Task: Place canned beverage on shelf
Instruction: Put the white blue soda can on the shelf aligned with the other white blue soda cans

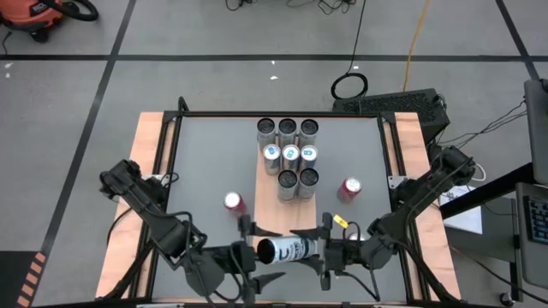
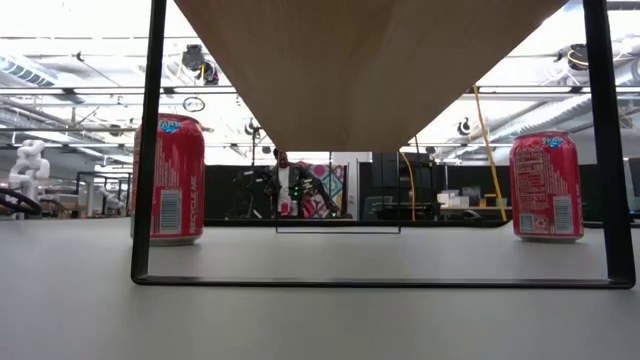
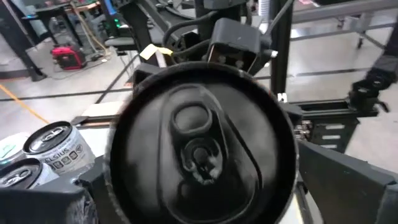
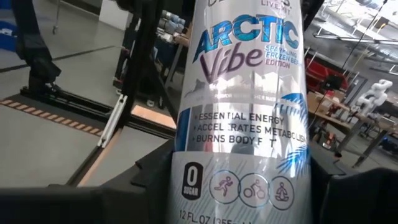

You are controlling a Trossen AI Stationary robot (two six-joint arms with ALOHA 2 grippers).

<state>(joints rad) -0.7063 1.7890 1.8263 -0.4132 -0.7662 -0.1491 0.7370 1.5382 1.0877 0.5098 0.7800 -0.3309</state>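
Low in the high view's centre, the right gripper has its fingers clamped on a white can lying sideways; the left gripper faces the can's top, fingers apart. Above them, the shelf carries eight upright cans; two red cans stand on the grey surface.

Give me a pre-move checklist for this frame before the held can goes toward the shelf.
1. Right gripper gripping white can: ok, the can lies sideways in it at the table's near edge.
2. Left gripper clear of the can: cannot tell; open, right at the can's top end.
3. Free space on shelf: ok, near end bare.
4. Cans on the shelf upright: ok.
5. Loose red cans off the shelf: ok, one on each side.
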